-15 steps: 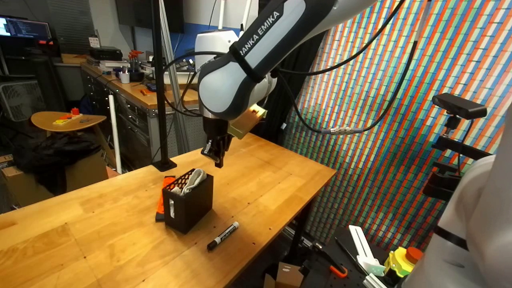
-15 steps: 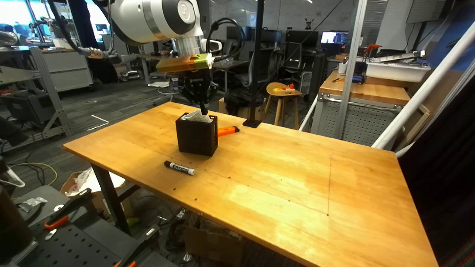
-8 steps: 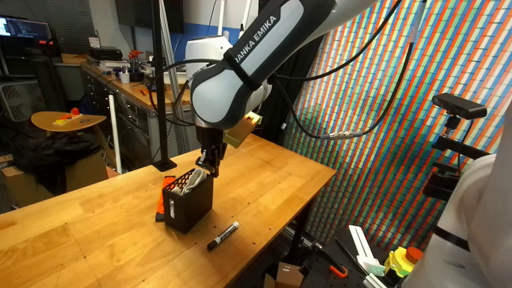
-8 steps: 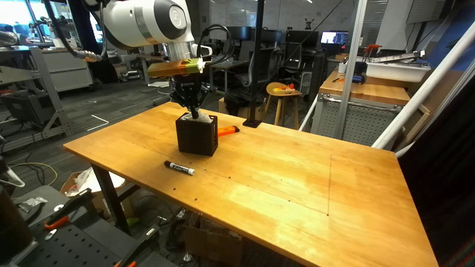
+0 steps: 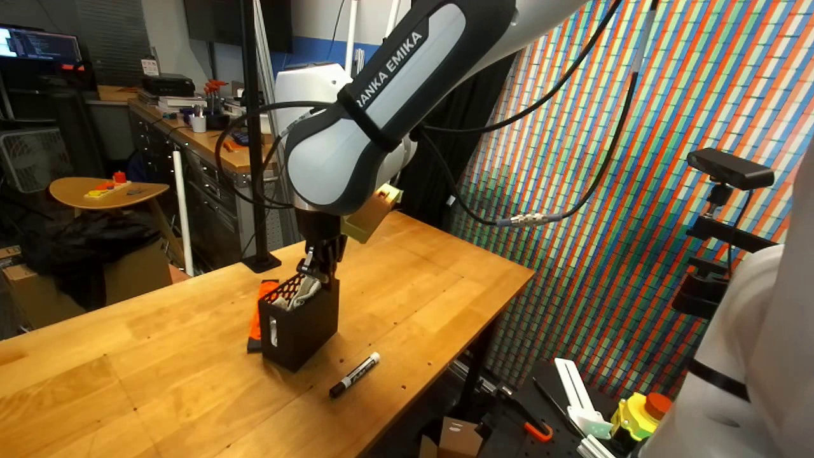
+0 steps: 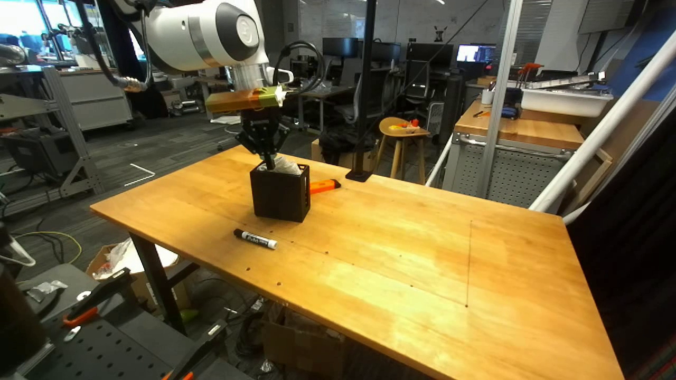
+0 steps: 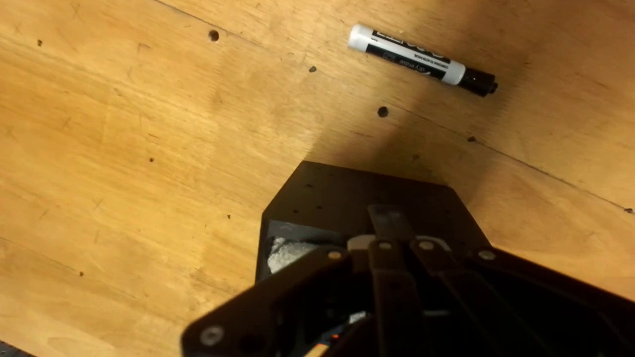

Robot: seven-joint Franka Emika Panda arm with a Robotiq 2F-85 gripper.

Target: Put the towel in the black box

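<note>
The black box (image 5: 308, 334) stands upright on the wooden table in both exterior views (image 6: 280, 195). The pale grey towel (image 5: 308, 290) lies bunched inside it, its top at about rim height; it also shows in an exterior view (image 6: 286, 165). My gripper (image 6: 270, 163) points down with its fingertips at the box opening, against or beside the towel; whether they touch it I cannot tell. In the wrist view the fingers of the gripper (image 7: 390, 218) are together, with nothing visible between them. The arm hides most of the towel (image 7: 287, 254) there.
A black and white marker (image 5: 355, 375) lies on the table in front of the box. An orange and black object (image 6: 325, 186) lies behind the box, partly hidden. A black pole (image 6: 359, 175) stands at the table's back edge.
My gripper has come down from above the box and shifted sideways to its opening. It now covers part of the towel. The box and marker have not moved.
</note>
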